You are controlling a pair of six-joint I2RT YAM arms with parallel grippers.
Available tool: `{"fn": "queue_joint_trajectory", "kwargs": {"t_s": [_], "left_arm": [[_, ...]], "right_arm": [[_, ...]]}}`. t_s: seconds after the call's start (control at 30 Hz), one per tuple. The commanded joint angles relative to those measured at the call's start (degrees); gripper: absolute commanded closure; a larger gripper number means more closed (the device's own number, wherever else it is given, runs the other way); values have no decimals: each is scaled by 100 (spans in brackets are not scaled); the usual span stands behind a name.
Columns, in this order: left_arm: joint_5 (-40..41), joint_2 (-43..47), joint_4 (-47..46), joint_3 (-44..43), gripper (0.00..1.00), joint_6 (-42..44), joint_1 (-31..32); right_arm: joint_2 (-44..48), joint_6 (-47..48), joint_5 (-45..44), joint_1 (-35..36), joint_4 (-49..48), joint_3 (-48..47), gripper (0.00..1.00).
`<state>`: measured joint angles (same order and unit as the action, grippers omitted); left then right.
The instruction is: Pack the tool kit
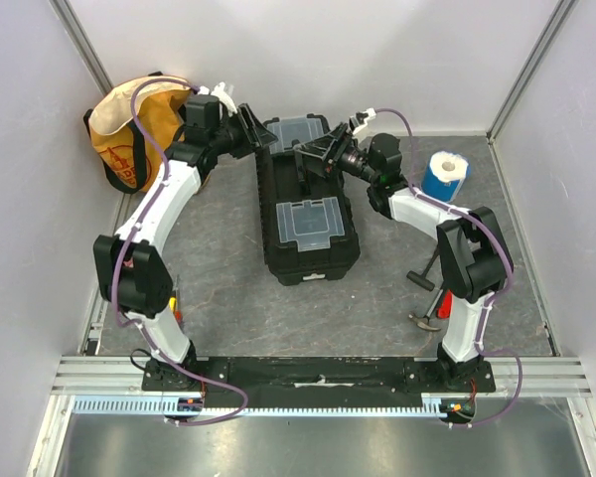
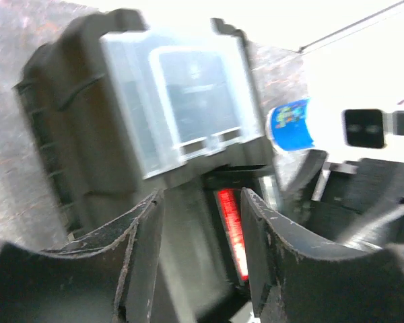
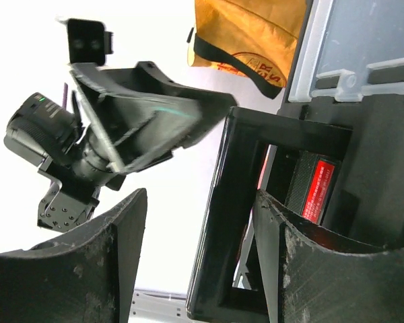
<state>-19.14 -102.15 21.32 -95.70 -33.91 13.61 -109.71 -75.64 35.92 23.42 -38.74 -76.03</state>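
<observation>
The black tool kit lies in the middle of the table with two clear-lidded compartments on top, and its handle is tilted up. My left gripper is at the box's far left corner. It is open, and in the left wrist view the red-marked handle strip shows between its fingers. My right gripper is open at the handle. In the right wrist view the black handle frame stands between its fingers, close to the right one.
A yellow-orange fabric bag sits at the far left corner. A blue and white roll stands right of the box. Two hammers lie near the right arm's base. Grey walls enclose the table.
</observation>
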Motion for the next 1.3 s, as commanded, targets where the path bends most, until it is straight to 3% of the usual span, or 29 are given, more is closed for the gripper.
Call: {"fn": "queue_joint_trajectory", "kwargs": {"t_s": [0.0,0.33,0.5,0.67,0.8,0.9,1.1,1.27], "left_arm": [[-651,617,-1181,315,43,-309,46],[-1294,266,-692,412,37,-248,247],[-1391,318,-366,456,30,-90,362],[-1610,266,-426,692,23,34,441],[-1620,125,-418,719,21,-45,459],[-1567,107,-427,711,20,-72,476],[-1444,169,-427,737,20,-159,476],[-1295,371,-558,834,20,-238,476]], "right_arm": [[55,-347,460,146,-1365,53,32],[29,-505,407,84,-1619,132,32],[143,-41,433,84,-1129,53,32],[406,777,354,119,48,-210,31],[678,2190,-198,251,2584,-885,30],[881,2914,-805,277,3478,-1081,29],[1048,2836,-614,268,3435,-984,29],[1083,1879,326,277,2023,-546,32]]}}
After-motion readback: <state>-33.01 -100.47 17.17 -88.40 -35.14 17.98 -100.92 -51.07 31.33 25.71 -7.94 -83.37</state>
